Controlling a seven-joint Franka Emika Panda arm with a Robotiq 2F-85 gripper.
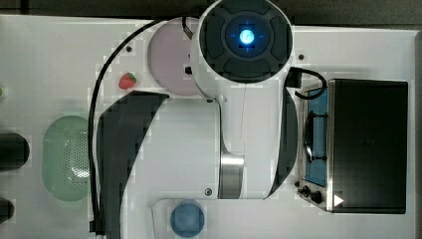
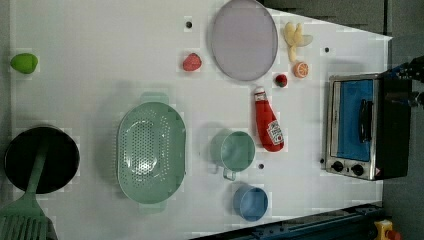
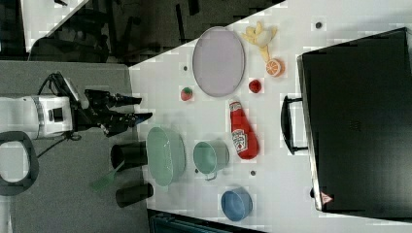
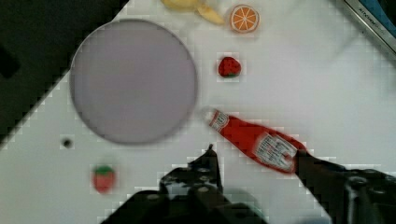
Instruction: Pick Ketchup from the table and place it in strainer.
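From the top view, my own arm (image 1: 199, 144) covers the middle of the table, so the Ketchup lies hidden beneath it there, and the lilac plate (image 1: 166, 59) at upper centre is half covered by my blue-lit joint. The blue cup (image 1: 187, 219) is just above the top view's bottom edge. The strainer (image 1: 67, 157) loses its right rim behind my black cable (image 1: 92, 149). In the left view, the green spatula (image 2: 25, 215) runs off the lower left corner. In the wrist view, my fingers (image 4: 208, 163) are blurred, and the far end of the Ketchup (image 4: 254, 140) slips behind the other dark finger. The label text is too small to read.
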